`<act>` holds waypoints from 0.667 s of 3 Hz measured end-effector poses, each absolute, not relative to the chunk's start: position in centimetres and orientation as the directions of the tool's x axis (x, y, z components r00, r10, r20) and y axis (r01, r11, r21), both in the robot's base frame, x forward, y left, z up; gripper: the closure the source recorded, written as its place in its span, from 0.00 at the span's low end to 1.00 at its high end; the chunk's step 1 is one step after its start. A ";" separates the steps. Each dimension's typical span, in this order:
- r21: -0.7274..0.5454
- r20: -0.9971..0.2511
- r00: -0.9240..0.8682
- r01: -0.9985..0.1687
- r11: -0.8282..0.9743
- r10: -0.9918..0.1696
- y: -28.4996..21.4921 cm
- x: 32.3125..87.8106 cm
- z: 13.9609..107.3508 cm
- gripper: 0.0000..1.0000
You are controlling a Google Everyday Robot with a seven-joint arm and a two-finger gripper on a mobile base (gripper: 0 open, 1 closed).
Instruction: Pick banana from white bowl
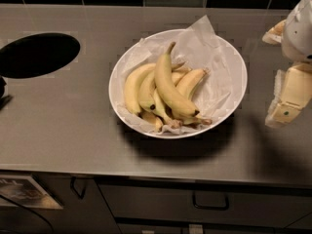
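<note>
Tool (283,79) near white bowl (238,67) with banana (170,89)

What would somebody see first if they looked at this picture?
The big white bowl in the middle of the steel counter, with the long curved banana lying on top of the shorter bananas. Next comes the robot's claw at the right edge, beside the bowl and not touching it. There is also a dark round hole in the counter at far left.
</note>
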State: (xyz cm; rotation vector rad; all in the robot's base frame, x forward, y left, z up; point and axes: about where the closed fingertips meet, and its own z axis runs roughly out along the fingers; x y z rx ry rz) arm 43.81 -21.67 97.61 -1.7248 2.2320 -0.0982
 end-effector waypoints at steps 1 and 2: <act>-0.245 -0.207 -0.221 -0.931 0.269 -0.953 -21.6 43.8 97.6 0.00; -0.248 -0.243 -0.178 -0.939 0.238 -0.954 -18.3 44.2 98.1 0.00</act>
